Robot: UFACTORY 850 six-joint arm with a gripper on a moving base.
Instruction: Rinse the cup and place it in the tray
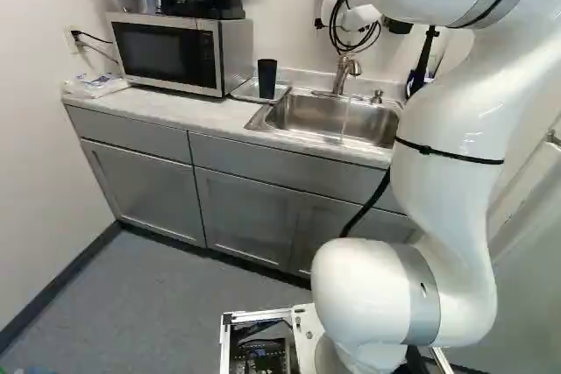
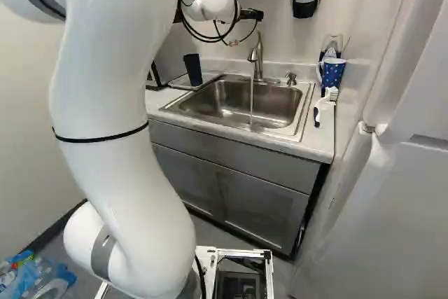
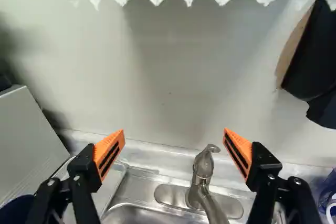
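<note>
Dark cup (image 1: 267, 78): it stands upright on the tray (image 2: 180, 82), between the microwave (image 1: 171, 52) and the sink (image 2: 302, 120); so the placing looks done.
Rinsing: I judge it is probably finished, but no picture shows whether the cup is wet or clean.
Running water (image 2: 252, 96): a thin, clear stream falls into the basin; to shut it off seems the part which is left.
Gripper (image 3: 174, 131): its two fingers are wide apart, with nothing between them clamped; the orange pads (image 3: 109, 153) are wedge-shaped, with dark slots.
Faucet (image 3: 201, 174): brushed metal, with a curved lever on top, ahead of the gripper and low; I think the next move must go down toward this lever.
Basin: a rounded rectangle of smooth, shiny steel.
Tray: shallow and flat, with a thin raised rim.
Cup shape: plain, tall, a little narrower at the foot.
Counter (image 1: 188, 111): pale, with a lightly mottled surface.
</note>
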